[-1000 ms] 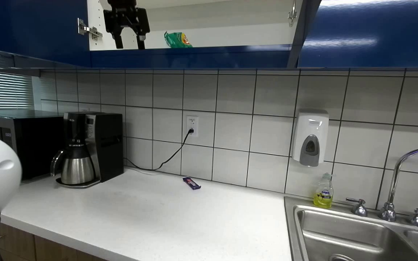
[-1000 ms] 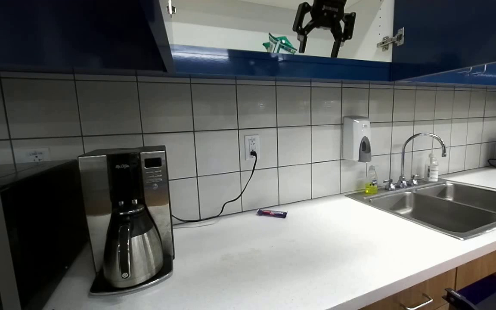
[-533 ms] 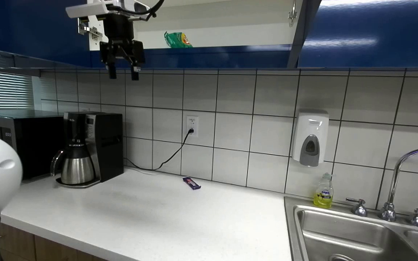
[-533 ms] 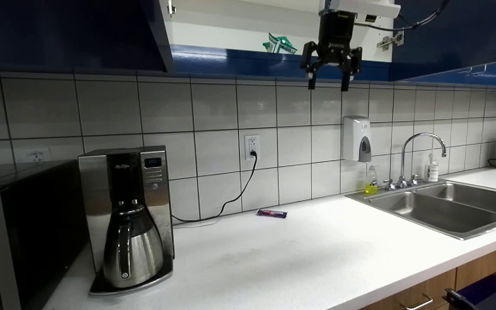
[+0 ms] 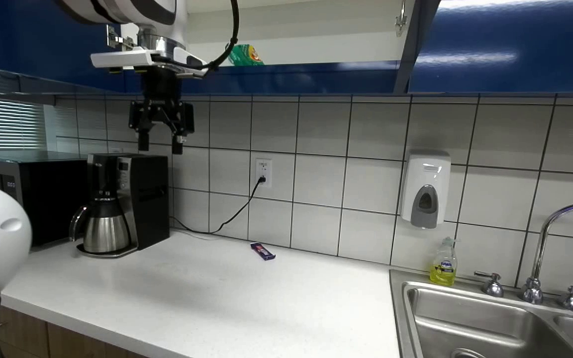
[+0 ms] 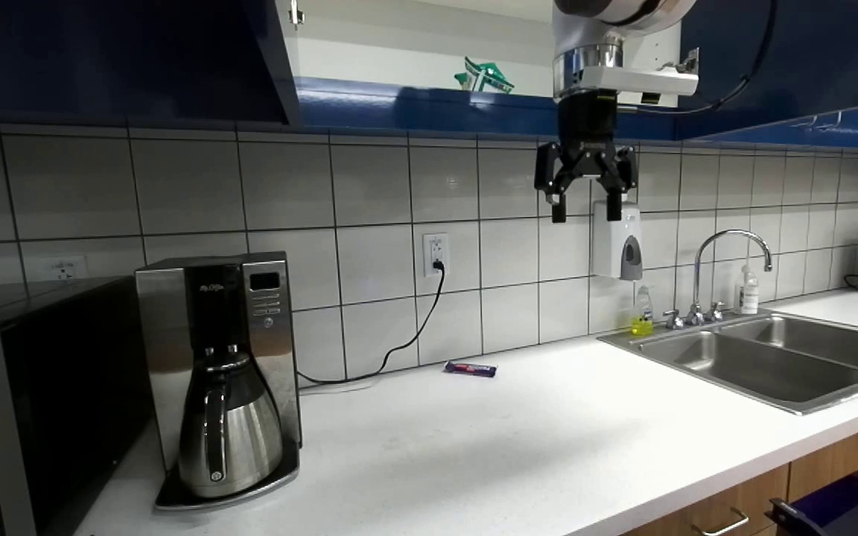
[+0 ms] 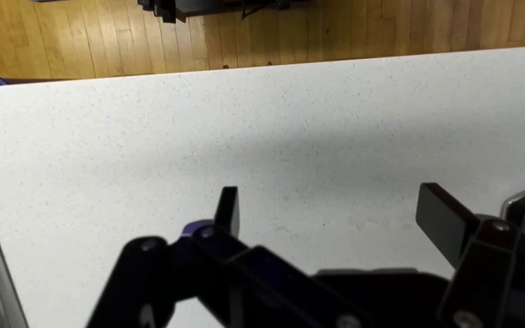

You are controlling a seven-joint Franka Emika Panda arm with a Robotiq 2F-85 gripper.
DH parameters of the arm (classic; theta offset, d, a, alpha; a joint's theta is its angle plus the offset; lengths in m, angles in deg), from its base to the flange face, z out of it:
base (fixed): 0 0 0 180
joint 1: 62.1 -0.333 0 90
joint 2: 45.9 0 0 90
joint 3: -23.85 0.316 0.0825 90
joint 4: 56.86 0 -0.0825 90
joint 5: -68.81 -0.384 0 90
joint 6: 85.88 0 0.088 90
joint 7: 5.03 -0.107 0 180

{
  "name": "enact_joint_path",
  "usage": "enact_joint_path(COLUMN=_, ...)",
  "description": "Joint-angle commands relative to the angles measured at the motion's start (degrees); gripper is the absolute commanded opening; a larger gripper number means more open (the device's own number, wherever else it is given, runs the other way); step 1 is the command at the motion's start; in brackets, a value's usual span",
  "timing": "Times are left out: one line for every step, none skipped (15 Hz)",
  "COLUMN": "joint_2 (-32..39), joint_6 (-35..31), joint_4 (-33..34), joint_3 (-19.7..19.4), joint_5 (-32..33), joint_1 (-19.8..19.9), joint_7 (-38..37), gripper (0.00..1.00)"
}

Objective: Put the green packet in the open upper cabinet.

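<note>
The packet (image 6: 485,77) was inside the cabinet (image 6: 399,59), its bottom hidden, so perhaps it rested stably. The hand (image 6: 586,211) was spread, holding nothing; a slow retreat, clear of the door (image 6: 812,52), seemed best.

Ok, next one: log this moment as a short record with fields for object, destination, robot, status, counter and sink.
object: green packet, lower edge hidden
destination: open upper cabinet; packet is inside
robot: gripper jaws apart, holding nothing, hanging lower than the cabinet, above the white counter
status: looks done, as the packet sits in the cabinet with the gripper apart from it
counter: microwave, coffee maker, purple wrapped bar near the tiled wall
sink: yellow soap bottle at the back of the steel sink; white dispenser on the wall
</note>
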Motion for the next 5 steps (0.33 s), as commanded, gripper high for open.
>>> enact_joint_path(joint_2=0.4, joint_6=0.2, joint_4=-0.5, joint_3=-0.1, joint_5=0.0, joint_1=-0.1, joint_7=0.2, gripper=1.0)
enact_joint_path(joint_2=0.8, joint_6=0.1, joint_4=-1.1, joint_3=-0.1, joint_5=0.0, joint_1=-0.1, joint_7=0.5, gripper=1.0)
enact_joint_path(joint_2=1.2, joint_6=0.1, joint_4=-1.4, joint_3=-0.1, joint_5=0.0, joint_1=-0.2, joint_7=0.6, gripper=1.0)
enact_joint_path(joint_2=1.4, joint_6=0.1, joint_4=-1.5, joint_3=-0.1, joint_5=0.0, joint_1=-0.2, joint_7=0.6, gripper=1.0)
enact_joint_path(joint_2=1.4, joint_6=0.1, joint_4=-1.5, joint_3=-0.1, joint_5=0.0, joint_1=-0.2, joint_7=0.6, gripper=1.0)
